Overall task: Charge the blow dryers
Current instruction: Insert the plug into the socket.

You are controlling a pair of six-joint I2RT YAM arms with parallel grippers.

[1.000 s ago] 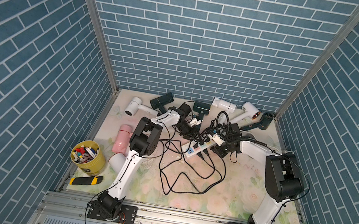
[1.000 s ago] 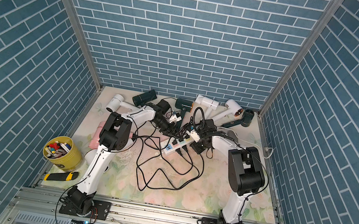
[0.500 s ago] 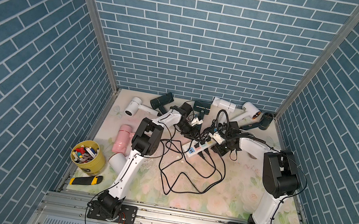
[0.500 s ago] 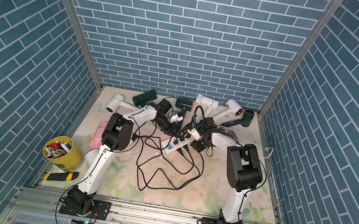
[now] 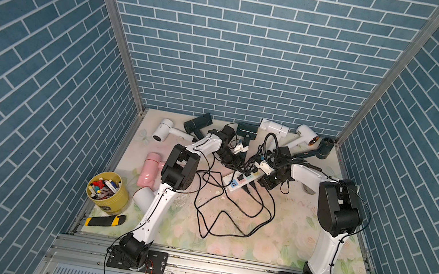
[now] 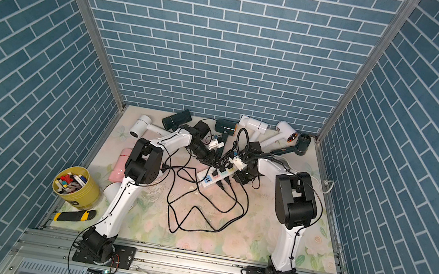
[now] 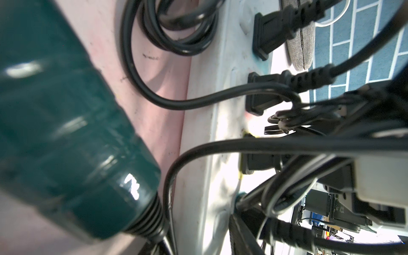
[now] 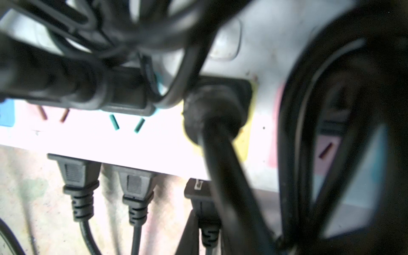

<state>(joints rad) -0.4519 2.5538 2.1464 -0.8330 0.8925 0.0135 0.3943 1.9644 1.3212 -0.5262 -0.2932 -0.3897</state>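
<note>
Blow dryers lie along the back in both top views: a white one (image 5: 163, 131), dark ones (image 5: 198, 123) (image 5: 246, 130) (image 5: 325, 146), and two more white ones (image 5: 272, 127) (image 5: 307, 134). A pink dryer (image 5: 151, 170) lies at the left. The white power strip (image 5: 241, 180) holds several black plugs. My left gripper (image 5: 233, 162) (image 7: 203, 238) is at the strip's far edge beside a dark green dryer handle (image 7: 66, 132); its jaws are blurred. My right gripper (image 5: 266, 181) (image 8: 202, 225) is shut at the cord end of a black plug (image 8: 198, 194) in the strip's side.
Black cords (image 5: 229, 214) loop over the floral mat in front of the strip. A yellow cup of pens (image 5: 108, 191) and a yellow-black knife (image 5: 105, 219) sit at the front left. A grey rounded object (image 7: 300, 44) lies beyond the strip.
The right arm's elbow has drifted slightly toward the back. The left arm and the power strip stay about where they were.
</note>
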